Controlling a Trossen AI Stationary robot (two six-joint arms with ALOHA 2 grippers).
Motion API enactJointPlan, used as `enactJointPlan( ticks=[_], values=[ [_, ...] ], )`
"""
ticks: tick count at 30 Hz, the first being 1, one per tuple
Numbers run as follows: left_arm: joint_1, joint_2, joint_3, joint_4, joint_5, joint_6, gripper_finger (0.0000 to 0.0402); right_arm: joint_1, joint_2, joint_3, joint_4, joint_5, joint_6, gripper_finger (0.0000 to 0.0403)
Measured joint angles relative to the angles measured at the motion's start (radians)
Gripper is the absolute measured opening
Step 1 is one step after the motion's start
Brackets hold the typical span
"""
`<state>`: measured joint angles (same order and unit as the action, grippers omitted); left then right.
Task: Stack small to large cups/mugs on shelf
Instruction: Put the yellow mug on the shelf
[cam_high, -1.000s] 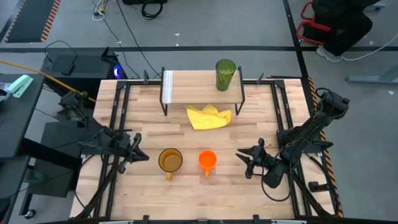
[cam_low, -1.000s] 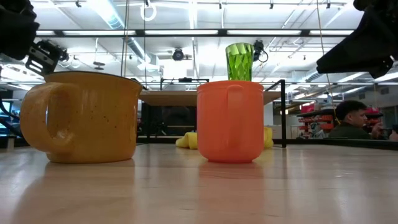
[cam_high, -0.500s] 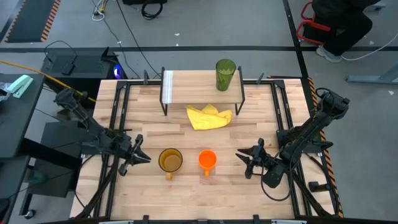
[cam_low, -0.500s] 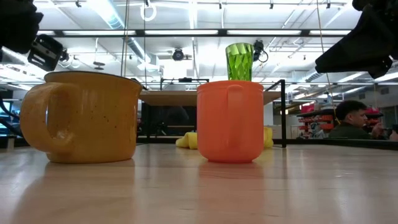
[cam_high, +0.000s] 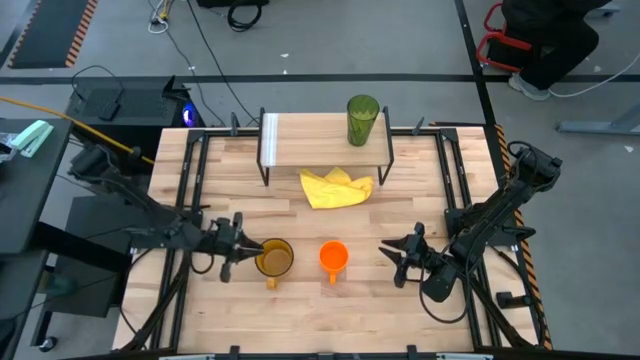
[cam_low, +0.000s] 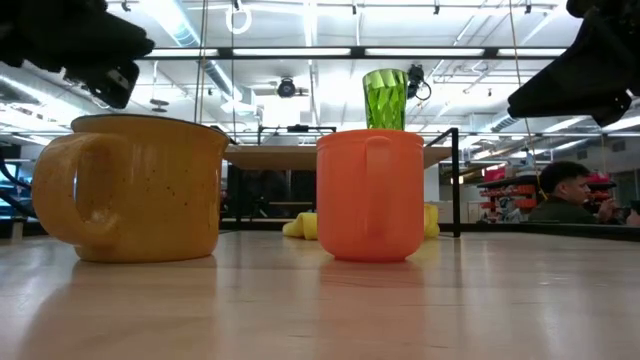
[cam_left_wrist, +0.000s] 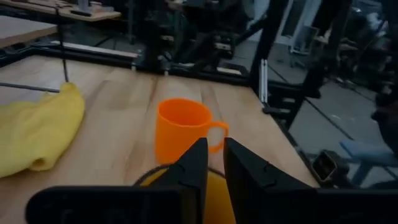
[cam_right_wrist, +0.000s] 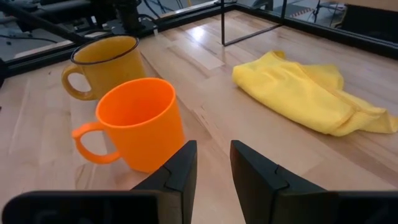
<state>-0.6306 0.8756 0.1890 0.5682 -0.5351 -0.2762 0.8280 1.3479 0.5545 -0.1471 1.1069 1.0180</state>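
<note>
The amber-yellow mug (cam_high: 273, 258) and the small orange mug (cam_high: 333, 257) stand upright side by side on the tabletop, handles toward the near edge. The green tumbler (cam_high: 362, 120) stands on the shelf (cam_high: 310, 138) at the far side. My left gripper (cam_high: 243, 251) lies about level at the amber mug's left. Its fingers are a narrow gap apart and reach over the amber mug's rim (cam_left_wrist: 214, 190); I see no touch. My right gripper (cam_high: 392, 263) waits open to the right of the orange mug (cam_right_wrist: 137, 124).
A crumpled yellow cloth (cam_high: 337, 187) lies on the table in front of the shelf's black legs. Black frame rails run along the table's left and right edges. A person (cam_low: 565, 195) sits in the room beyond the table.
My left gripper has moved toward the table's right edge, from the left rail to the amber mug's left rim. The mugs, the tumbler and my right gripper have kept still.
</note>
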Motion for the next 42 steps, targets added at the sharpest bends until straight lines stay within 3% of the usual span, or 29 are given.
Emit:
enactJointPlan(
  ticks=[6, 14, 21, 29, 42],
  values=[
    [-0.078, 0.157, 0.000, 0.185, 0.009, -0.008, 0.0058, 0.000, 0.000, 0.000, 0.000, -0.020, 0.000, 0.0105],
    [-0.221, 0.300, 0.000, 0.221, -0.203, -0.131, 0.0060, 0.000, 0.000, 0.000, 0.000, -0.020, 0.000, 0.0105],
    [-0.318, 0.338, 0.035, 0.212, -0.332, -0.183, 0.0053, 0.000, 0.000, 0.000, 0.000, -0.020, 0.002, 0.0105],
    [-0.385, 0.338, 0.053, -0.049, -0.558, -0.445, 0.0061, 0.000, 0.000, 0.000, 0.028, -0.019, 0.000, 0.0105],
    [-0.369, 0.333, 0.055, -0.273, -0.576, -0.724, 0.0056, -0.001, 0.000, 0.000, 0.068, -0.019, 0.000, 0.0105]
  ],
)
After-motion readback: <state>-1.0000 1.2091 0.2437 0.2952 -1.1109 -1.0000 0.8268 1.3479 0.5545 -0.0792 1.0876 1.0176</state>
